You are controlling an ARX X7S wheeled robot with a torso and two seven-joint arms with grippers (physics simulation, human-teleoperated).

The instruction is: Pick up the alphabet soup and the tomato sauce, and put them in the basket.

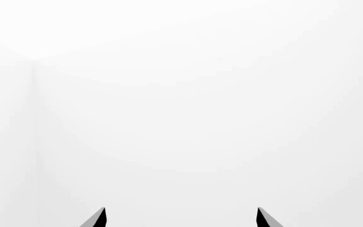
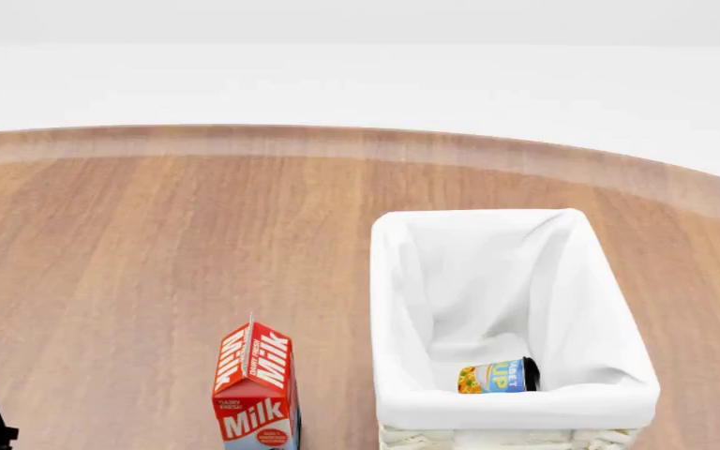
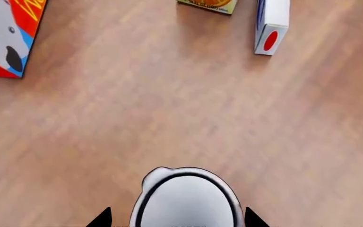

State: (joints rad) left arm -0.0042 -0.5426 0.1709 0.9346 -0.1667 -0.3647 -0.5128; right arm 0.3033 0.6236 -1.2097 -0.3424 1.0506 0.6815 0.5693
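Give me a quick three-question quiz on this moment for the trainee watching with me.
1. True or false: the alphabet soup stands upright in the basket.
2. Which item stands on the table beside the basket in the head view? A) milk carton B) ketchup bottle C) cereal bowl
3. Fill in: the right gripper has its fingertips on either side of a silver-topped ____.

Key: 1 false, it lies on its side; 2 A; 3 can.

**A:** where's everything sitting rn?

**B:** soup (image 2: 498, 377) is lying on its side in the basket (image 2: 400, 281), at its near end. Milk (image 2: 256, 389) is standing on the table (image 2: 147, 253) just left of the basket.
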